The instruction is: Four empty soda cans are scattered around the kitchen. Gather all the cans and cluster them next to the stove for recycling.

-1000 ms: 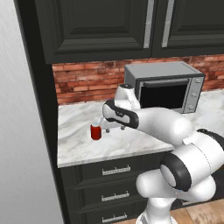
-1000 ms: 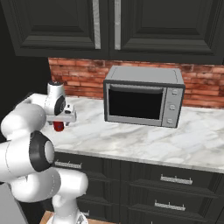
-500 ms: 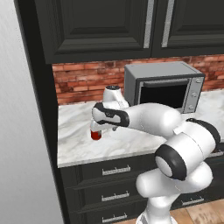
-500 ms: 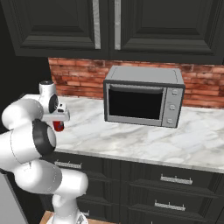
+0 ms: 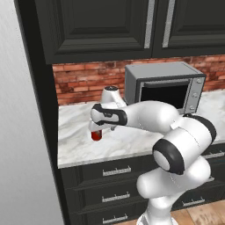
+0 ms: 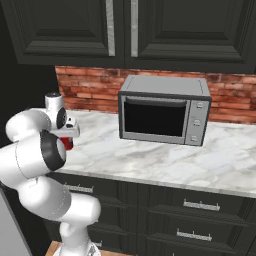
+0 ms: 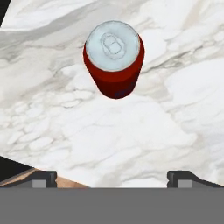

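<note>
Can, small, red and cylindrical with a silver top, stands upright on the white marble tabletop, at twelve o'clock in the hand view, ahead of the fingertips. The pincer hangs above, jaws wide, empty. Best to centre over the can first, then descend straight, closing around its middle.

A red soda can with a silver top stands upright on the white marble counter. Its pull tab is in place. It stands near the counter's left end.
</note>
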Tool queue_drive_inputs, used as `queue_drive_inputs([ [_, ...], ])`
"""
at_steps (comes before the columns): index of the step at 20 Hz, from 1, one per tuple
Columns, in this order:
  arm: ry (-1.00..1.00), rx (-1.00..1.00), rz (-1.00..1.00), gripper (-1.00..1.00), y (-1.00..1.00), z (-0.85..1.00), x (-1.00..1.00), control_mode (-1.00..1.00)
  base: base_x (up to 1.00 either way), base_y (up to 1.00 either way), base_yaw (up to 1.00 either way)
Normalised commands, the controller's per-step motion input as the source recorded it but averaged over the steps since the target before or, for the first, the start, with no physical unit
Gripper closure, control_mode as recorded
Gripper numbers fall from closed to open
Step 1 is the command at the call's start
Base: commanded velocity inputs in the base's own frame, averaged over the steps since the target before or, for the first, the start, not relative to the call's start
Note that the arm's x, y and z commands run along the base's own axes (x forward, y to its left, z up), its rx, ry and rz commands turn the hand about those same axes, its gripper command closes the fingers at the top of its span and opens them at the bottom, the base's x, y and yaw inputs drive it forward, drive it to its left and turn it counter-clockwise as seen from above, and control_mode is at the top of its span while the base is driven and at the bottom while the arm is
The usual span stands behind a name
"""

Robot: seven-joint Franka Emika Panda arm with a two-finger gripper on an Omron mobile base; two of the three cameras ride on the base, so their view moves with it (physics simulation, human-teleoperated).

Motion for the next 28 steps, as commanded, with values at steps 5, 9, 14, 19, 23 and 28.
queue_drive_inputs([
  [5, 0.0, 0.0, 0.0, -1.0, 0.17, 0.0, 0.16, -1.0, 0.0, 0.0, 0.0],
  [9, 0.0, 0.0, 0.0, -1.0, 0.0, 0.0, 0.35, -1.0, 0.0, 0.0, 0.0],
  [14, 0.0, 0.0, 0.0, -1.0, 0.0, 0.0, 0.27, -1.0, 0.0, 0.0, 0.0],
  [19, 0.0, 0.0, 0.0, -1.0, 0.03, -0.01, 0.12, -1.0, 0.0, 0.0, 0.0],
  [23, 0.0, 0.0, 0.0, -1.0, 0.04, -0.06, 0.18, -1.0, 0.0, 0.0, 0.0],
  [28, 0.0, 0.0, 0.0, -1.0, 0.07, -0.11, 0.21, -1.0, 0.0, 0.0, 0.0],
])
